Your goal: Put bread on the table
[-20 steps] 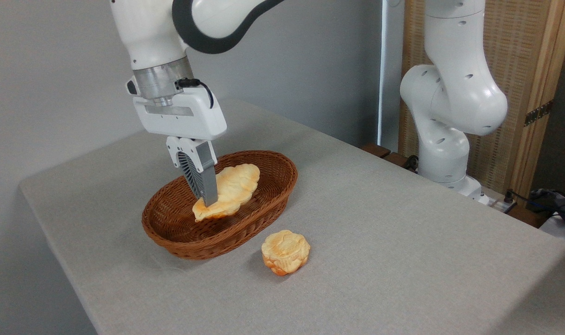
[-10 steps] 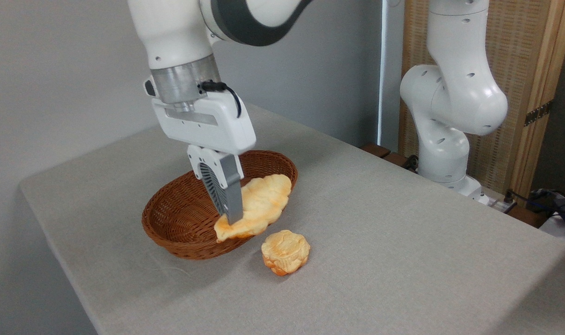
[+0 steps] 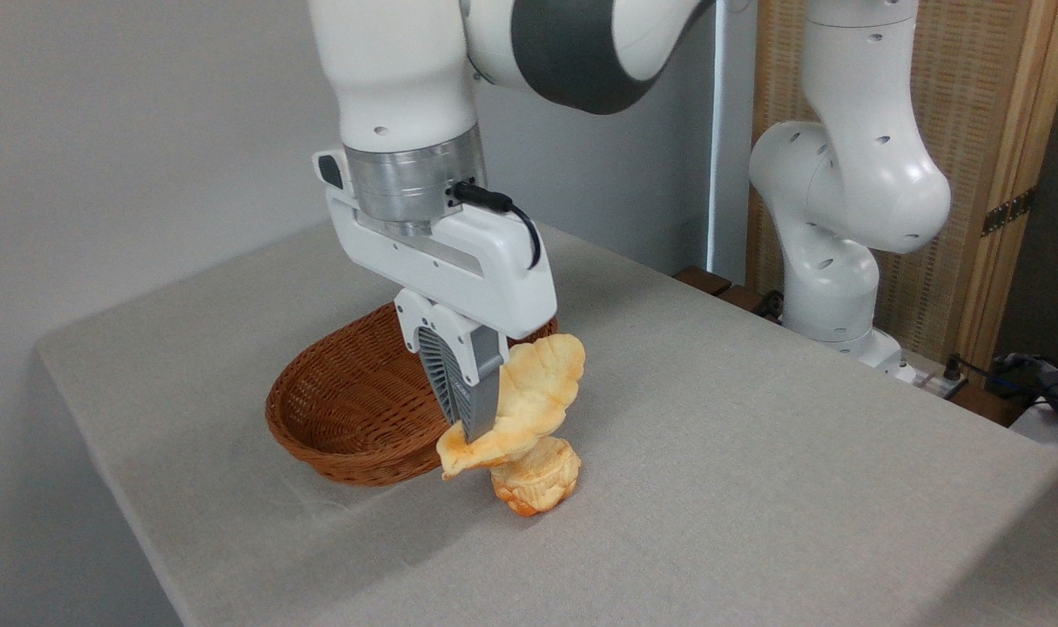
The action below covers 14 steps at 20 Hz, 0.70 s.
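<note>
Bread [image 3: 529,405] pinched in hand [image 3: 478,428]

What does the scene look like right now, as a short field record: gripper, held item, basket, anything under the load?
gripper: shut on the long golden-orange leaf-shaped bread
bread position: in the air, out past the basket's rim
brown oval wicker basket: nothing visible in it
small round flower-shaped bun: on the light grey table, partly hidden behind the bread
contact with bun: cannot tell

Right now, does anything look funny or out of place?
Yes. The long bread hangs tilted in the gripper, right over the little round bun on the table, hiding part of it. The basket is empty.
</note>
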Each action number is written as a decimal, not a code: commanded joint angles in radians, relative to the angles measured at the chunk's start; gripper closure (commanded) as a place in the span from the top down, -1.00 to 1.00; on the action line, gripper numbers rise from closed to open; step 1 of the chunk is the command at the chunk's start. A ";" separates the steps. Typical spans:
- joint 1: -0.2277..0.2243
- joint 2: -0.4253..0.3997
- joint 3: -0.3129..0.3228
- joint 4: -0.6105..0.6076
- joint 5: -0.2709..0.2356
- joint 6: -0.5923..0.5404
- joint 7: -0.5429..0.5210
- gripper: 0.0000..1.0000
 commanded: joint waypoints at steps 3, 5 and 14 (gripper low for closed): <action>-0.012 -0.012 0.040 -0.005 -0.050 -0.035 0.062 -0.58; -0.010 -0.012 0.040 -0.006 -0.054 -0.039 0.064 0.47; -0.010 -0.012 0.042 -0.006 -0.054 -0.079 0.136 1.00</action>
